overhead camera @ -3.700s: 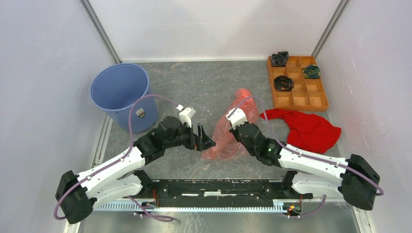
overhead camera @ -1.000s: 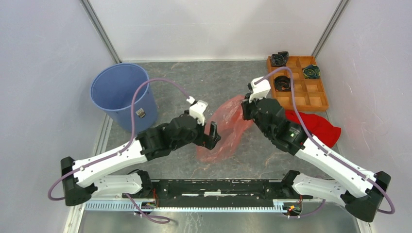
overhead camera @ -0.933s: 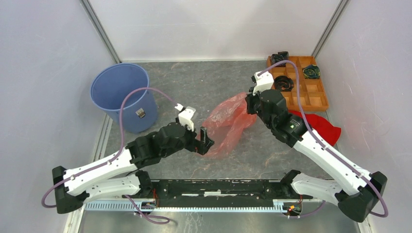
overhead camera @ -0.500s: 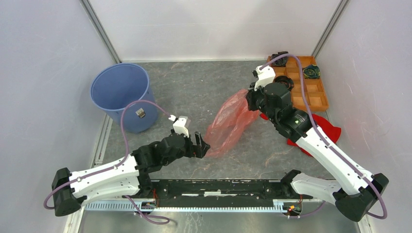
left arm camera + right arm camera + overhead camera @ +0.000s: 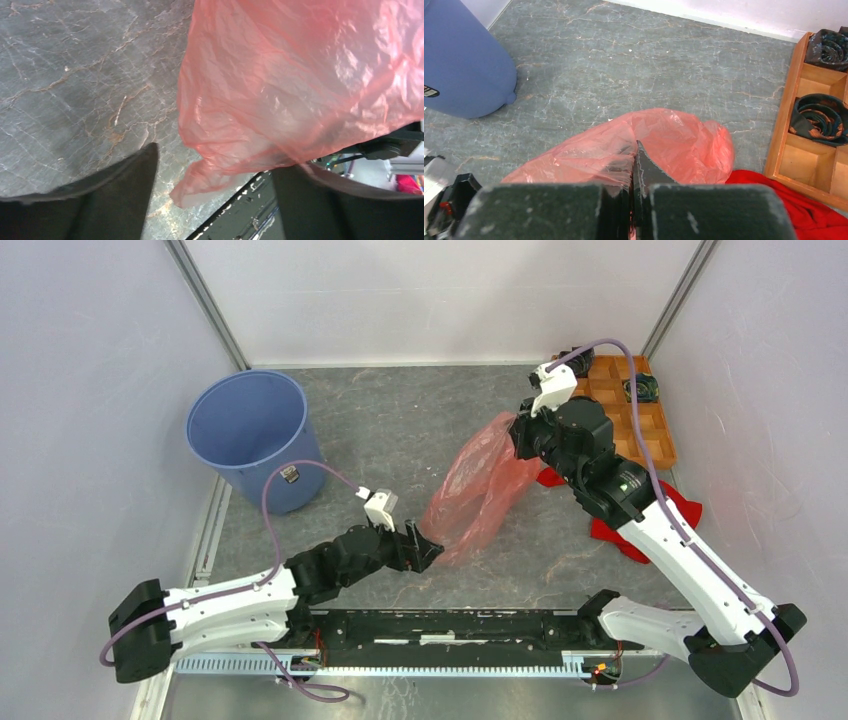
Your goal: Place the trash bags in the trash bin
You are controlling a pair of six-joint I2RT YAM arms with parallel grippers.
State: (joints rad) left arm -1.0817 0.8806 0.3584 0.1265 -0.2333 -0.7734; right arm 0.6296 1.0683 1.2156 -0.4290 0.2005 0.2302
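The translucent red-pink trash bag (image 5: 470, 490) hangs stretched at mid-table. My right gripper (image 5: 516, 436) is shut on its top edge and holds it up; in the right wrist view the fingers (image 5: 636, 167) pinch the film (image 5: 674, 145). The bag's lower end trails toward my left gripper (image 5: 426, 552), which is open and low near the front. In the left wrist view the bag (image 5: 280, 90) fills the upper right, its bottom corner dangling between the spread jaws of the left gripper (image 5: 215, 162). The blue trash bin (image 5: 255, 485) stands upright at the far left, also seen in the right wrist view (image 5: 459, 65).
An orange compartmented tray (image 5: 655, 445) with dark coiled items sits at the back right, also seen in the right wrist view (image 5: 809, 150). A solid red cloth (image 5: 610, 530) lies under my right arm. White walls enclose the table on three sides.
My right gripper has lifted the bag higher and toward the back right, stretching it. My left arm has lowered a little, its gripper still mostly open but starting to close at the bag's lower end.
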